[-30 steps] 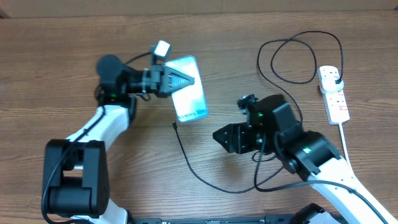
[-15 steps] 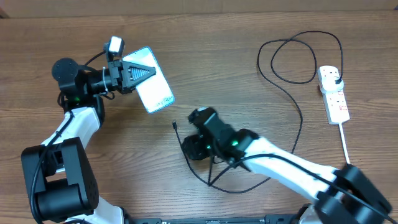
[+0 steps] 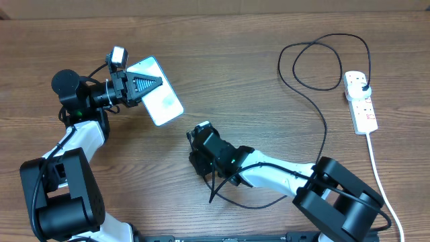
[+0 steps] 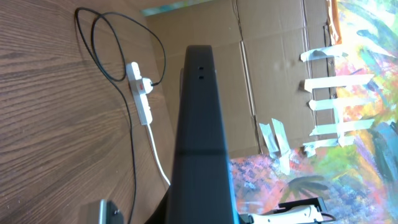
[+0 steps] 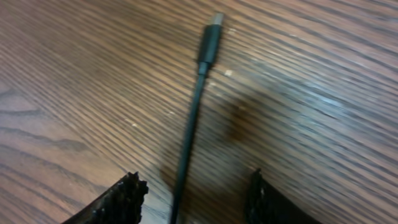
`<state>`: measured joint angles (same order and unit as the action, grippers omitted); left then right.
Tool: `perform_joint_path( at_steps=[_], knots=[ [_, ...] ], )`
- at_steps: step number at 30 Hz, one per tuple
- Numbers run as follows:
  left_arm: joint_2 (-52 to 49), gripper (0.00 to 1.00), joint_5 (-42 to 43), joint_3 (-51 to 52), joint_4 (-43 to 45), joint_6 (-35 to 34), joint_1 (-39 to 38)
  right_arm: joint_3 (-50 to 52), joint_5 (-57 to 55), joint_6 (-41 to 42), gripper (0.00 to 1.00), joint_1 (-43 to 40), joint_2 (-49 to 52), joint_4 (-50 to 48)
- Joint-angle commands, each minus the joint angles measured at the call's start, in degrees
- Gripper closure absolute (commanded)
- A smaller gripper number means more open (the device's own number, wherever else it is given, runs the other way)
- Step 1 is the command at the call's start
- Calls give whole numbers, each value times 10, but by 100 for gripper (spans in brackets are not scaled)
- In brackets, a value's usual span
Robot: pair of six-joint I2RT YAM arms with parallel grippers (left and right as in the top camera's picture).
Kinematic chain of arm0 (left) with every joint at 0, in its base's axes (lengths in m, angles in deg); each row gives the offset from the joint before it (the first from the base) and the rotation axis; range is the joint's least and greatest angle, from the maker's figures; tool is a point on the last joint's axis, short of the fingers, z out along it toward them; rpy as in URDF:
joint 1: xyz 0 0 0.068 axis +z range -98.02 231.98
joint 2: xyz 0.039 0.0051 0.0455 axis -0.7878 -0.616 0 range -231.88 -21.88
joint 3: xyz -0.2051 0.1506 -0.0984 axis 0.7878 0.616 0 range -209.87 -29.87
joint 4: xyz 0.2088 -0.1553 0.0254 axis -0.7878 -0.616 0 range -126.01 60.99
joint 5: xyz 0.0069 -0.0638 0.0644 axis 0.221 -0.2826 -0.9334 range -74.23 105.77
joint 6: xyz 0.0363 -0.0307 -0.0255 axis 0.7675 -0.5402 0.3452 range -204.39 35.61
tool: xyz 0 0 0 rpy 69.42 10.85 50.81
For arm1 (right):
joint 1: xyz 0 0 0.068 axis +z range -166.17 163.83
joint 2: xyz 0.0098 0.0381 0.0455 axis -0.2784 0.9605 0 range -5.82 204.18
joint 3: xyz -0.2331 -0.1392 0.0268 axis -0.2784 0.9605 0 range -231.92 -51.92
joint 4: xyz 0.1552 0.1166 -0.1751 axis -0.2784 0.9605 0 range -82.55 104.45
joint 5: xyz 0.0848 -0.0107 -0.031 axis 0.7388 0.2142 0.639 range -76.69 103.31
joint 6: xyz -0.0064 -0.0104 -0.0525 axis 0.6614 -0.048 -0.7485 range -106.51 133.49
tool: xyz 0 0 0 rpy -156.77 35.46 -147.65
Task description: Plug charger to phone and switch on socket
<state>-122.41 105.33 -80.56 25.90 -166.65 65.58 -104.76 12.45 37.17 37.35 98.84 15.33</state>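
My left gripper (image 3: 148, 83) is shut on the phone (image 3: 163, 102) and holds it tilted above the table at upper left; in the left wrist view only its dark edge (image 4: 199, 124) shows. The charger cable (image 3: 323, 128) runs from the white plug in the socket strip (image 3: 361, 102) in a loop across the table to its connector tip (image 3: 189, 136). My right gripper (image 3: 195, 156) is low over that free end, open. In the right wrist view the cable (image 5: 193, 118) lies between the fingers (image 5: 193, 202), with the tip (image 5: 211, 36) just ahead.
The white strip with its white cord lies at the far right edge and also shows in the left wrist view (image 4: 142, 93). Cardboard and a painted backdrop stand beyond the table's far edge.
My right arm has swept left across the table and come down over the cable's free end. My left arm has carried the phone to the left and tilted it.
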Motion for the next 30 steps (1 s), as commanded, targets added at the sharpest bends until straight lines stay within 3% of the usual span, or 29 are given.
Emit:
perform_joint_path(
  at_steps=[1, 5, 9, 14, 15, 21, 30],
  knots=[
    [5, 96, 11, 0, 4, 15, 0, -29, -23, -2, 48, 22, 15, -10],
    [5, 96, 11, 0, 4, 15, 0, -42, -65, 3, 49, 46, 53, -2],
    [5, 96, 11, 0, 4, 15, 0, -73, -76, 20, 60, 46, 70, 42],
    [5, 96, 11, 0, 4, 14, 0, -82, -103, 50, 93, 45, 75, 72],
    [5, 96, 11, 0, 4, 14, 0, -85, -109, 56, 96, 43, 75, 81],
    [5, 96, 11, 0, 4, 13, 0, -134, -104, 154, 96, -1, 68, 220],
    [5, 96, 11, 0, 4, 13, 0, -144, 77, 141, 96, -99, 9, 325]
  ],
)
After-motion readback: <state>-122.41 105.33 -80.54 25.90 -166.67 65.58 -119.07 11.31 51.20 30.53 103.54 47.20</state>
